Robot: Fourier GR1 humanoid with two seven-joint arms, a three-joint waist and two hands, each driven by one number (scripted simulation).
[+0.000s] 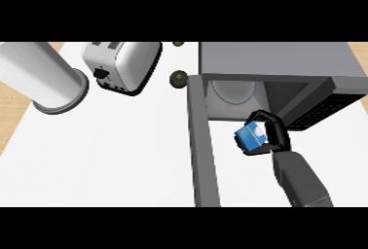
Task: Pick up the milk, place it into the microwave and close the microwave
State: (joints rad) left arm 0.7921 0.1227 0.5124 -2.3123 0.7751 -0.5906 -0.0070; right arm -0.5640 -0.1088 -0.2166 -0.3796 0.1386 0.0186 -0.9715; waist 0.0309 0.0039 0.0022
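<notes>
**A:** Eyes on the small blue-and-white milk carton [250, 136], right of centre in the frame, tilted and up off the white desk [108, 160]. The black right hand [271, 135] has it, fingers curled over the top and thumb tucked under, pinching the carton between them.

**B:** And the grey forearm [302, 177] runs in from the lower right edge, angled up toward it. Where does the carton sit against the oven?

**A:** Just in front of the open mouth of the grey box-shaped microwave [277, 61], which fills the upper right. You can see the round pale turntable plate [233, 91] inside the cavity, directly above the carton. The carton itself is at the threshold; whether it is past the opening, I cannot tell.

**B:** The microwave's long grey door [203, 151] is swung wide, running edge-on down the middle of the frame to the bottom, just left of the hand.

**A:** On the right of the cavity, the dark control panel [323, 109] slants down toward the fingers.

**B:** Further out, a small dark green round thing [177, 78] sits just beside the door's hinge end. Left of it, a shiny silver toaster [120, 65], upper left of centre.

**A:** And a tall white cylinder [42, 78] leaning in the far upper left corner.
</notes>
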